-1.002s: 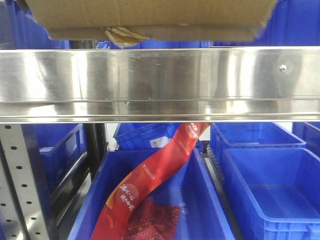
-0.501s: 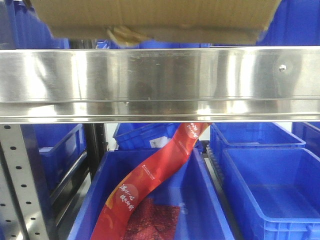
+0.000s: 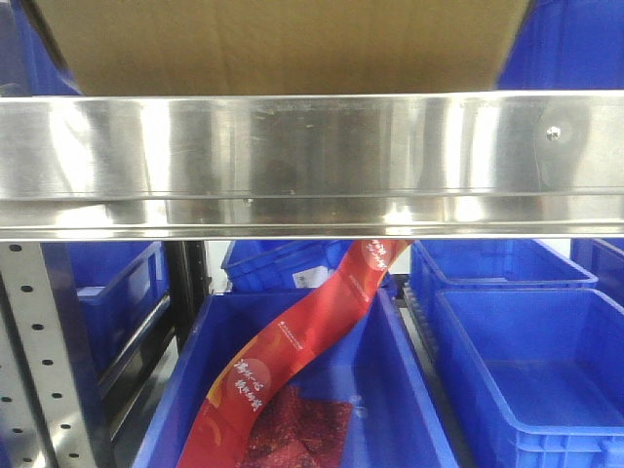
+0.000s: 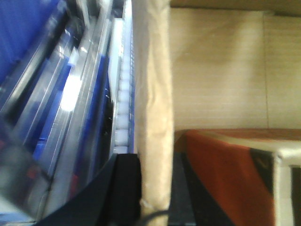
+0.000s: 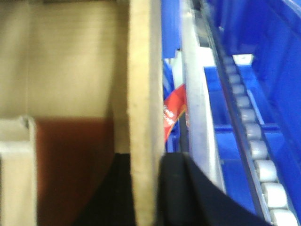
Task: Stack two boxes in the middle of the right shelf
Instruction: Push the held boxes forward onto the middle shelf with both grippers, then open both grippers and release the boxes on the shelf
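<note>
A brown cardboard box (image 3: 283,47) fills the top of the front-facing view, its lower edge just above and behind the broad mirror-like edge band of the stainless-steel shelf (image 3: 312,161); whether it rests on the shelf board or hangs just clear of it cannot be told. Only this one box can be made out.

In the left wrist view, the left gripper (image 4: 155,197) straddles the box's upright side wall (image 4: 153,94): one dark finger (image 4: 126,188) lies against the outer face and the other against the inner face, so the gripper is closed on that wall. The tan inside of the box lies beyond the wall, with a red-orange item (image 4: 225,174) lying low inside it.

In the right wrist view, the right gripper (image 5: 146,188) clamps the opposite wall (image 5: 146,94) the same way, a dark finger (image 5: 186,188) on the outer face and one on the inner. The shelf's steel edge runs just outside this wall, with a roller track (image 5: 256,150) beyond it.

Below the shelf stand blue plastic bins (image 3: 526,361); the one nearest the shelf's perforated upright (image 3: 44,361) holds a red banner strip (image 3: 302,341).
</note>
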`<action>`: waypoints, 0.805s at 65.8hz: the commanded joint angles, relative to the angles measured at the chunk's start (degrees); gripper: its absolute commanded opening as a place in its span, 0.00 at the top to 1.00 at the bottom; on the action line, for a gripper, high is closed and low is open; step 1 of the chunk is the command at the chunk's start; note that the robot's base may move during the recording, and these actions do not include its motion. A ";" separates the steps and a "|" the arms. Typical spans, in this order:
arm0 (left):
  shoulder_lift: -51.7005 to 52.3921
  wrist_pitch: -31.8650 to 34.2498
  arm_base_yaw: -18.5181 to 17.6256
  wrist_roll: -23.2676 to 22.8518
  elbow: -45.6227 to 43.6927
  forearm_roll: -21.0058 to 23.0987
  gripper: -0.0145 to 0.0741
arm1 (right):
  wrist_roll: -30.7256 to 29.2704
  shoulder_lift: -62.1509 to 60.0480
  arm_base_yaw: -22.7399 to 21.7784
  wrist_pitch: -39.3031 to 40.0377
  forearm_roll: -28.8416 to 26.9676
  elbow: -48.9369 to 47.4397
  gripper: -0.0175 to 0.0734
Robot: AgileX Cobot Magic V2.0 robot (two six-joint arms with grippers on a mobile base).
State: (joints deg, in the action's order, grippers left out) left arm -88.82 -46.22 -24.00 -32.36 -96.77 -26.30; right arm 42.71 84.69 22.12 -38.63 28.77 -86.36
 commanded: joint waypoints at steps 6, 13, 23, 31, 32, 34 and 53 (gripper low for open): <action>-0.28 4.08 -0.24 0.35 -0.35 1.67 0.58 | 0.16 -0.02 -0.41 3.06 0.50 -0.51 0.48; -0.28 4.79 -0.24 0.35 -0.35 0.77 0.40 | 0.16 -0.02 -0.41 3.16 0.50 -0.51 0.38; -0.28 5.57 -0.24 0.35 -0.97 0.10 0.34 | 0.16 -0.02 -0.41 2.28 0.50 -2.34 0.36; 0.10 5.03 -0.24 0.35 -2.64 0.10 0.36 | -1.07 -0.36 -0.41 0.48 0.76 -5.19 0.36; 0.21 5.03 -0.24 0.35 -2.91 0.10 0.36 | -1.43 -0.49 -0.41 0.17 0.76 -5.46 0.36; 0.37 5.03 -0.24 0.35 -3.23 0.24 0.37 | -2.01 -0.58 -0.41 -0.56 0.76 -5.92 0.37; 1.47 4.40 -0.34 0.77 -4.03 1.44 0.96 | -4.24 -1.35 -0.41 -5.47 0.76 -6.13 0.99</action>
State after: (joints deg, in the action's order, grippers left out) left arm -88.48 -42.03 -24.00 -32.03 -100.28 -25.68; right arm 39.18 84.45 21.99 -43.76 28.88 -92.03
